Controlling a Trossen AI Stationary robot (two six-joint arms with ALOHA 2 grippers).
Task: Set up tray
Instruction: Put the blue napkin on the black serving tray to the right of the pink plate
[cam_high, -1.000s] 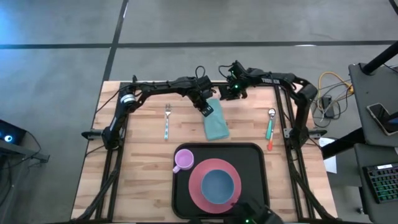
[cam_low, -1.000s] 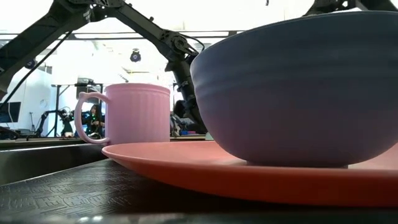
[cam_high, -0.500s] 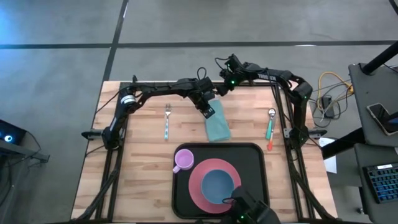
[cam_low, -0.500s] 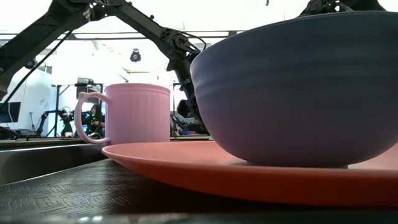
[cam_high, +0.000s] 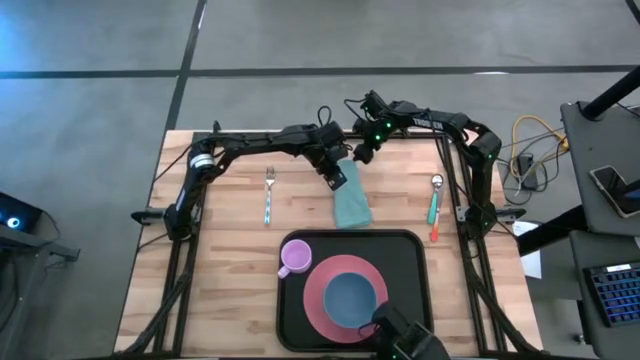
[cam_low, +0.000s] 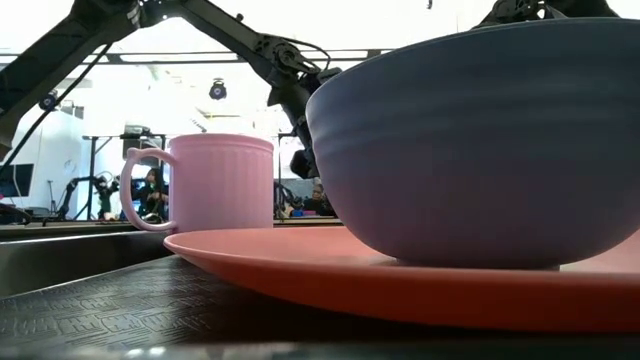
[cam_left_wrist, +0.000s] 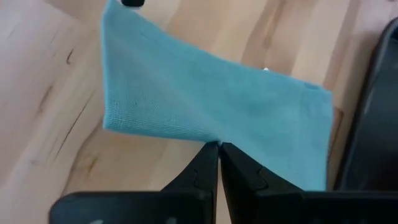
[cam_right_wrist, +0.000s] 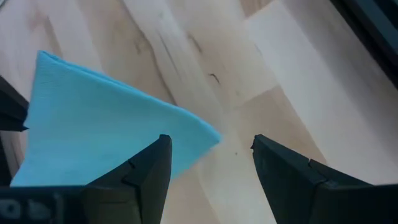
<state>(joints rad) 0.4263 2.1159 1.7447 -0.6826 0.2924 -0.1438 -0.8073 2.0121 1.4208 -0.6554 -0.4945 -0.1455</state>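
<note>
Here, left gripper (cam_left_wrist: 218, 147) jaws pinched on the teal cloth's (cam_high: 350, 203) edge, right gripper (cam_right_wrist: 210, 144) jaws open beside its corner.

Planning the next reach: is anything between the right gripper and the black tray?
Yes. The teal cloth lies on the table between the open right gripper and the tray, its far edge pinched by the shut left gripper. The spoon lies off to the side, clear of that line.

Blue knit cloth (cam_left_wrist: 205, 106), matt wood table (cam_high: 230, 260)
</note>
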